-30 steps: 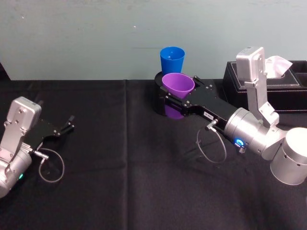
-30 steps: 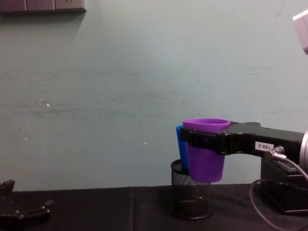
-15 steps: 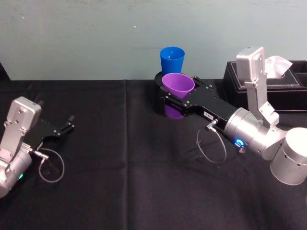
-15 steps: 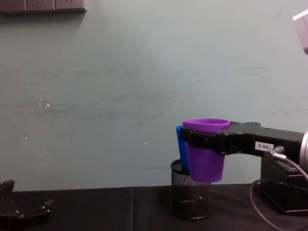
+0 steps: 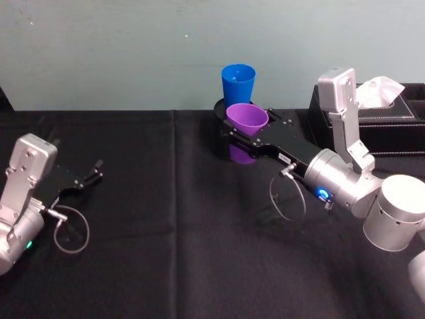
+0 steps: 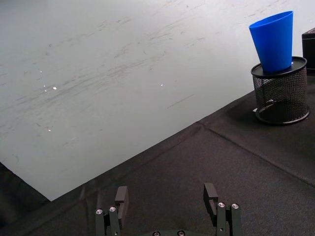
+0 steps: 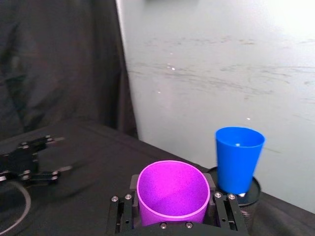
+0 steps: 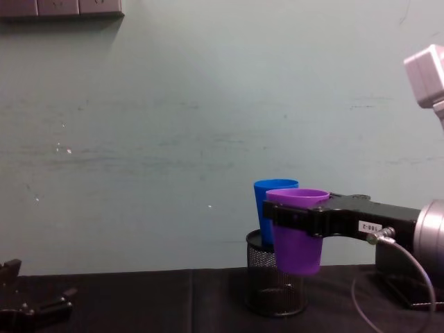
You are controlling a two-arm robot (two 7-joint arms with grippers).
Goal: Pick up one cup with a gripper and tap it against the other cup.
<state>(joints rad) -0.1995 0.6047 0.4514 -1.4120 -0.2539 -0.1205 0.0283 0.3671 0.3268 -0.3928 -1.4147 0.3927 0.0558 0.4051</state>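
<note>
The purple cup [image 5: 247,117] is gripped upright in the right gripper [image 5: 244,137], and the blue cup [image 5: 238,82] is standing on the mesh holder [image 8: 276,288] just ahead of it, so a gentle, level nudge forward is probably called for, while the left gripper [image 5: 91,175] is parked with its fingers spread, far off to the side.

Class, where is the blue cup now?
The blue cup stands upright on top of the mesh holder at the table's far edge, just behind the purple cup.

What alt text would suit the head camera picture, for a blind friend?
The right tool holds a purple cup upright above the black table, just in front of a blue cup standing on top of a mesh holder. The left tool rests open at the left.
</note>
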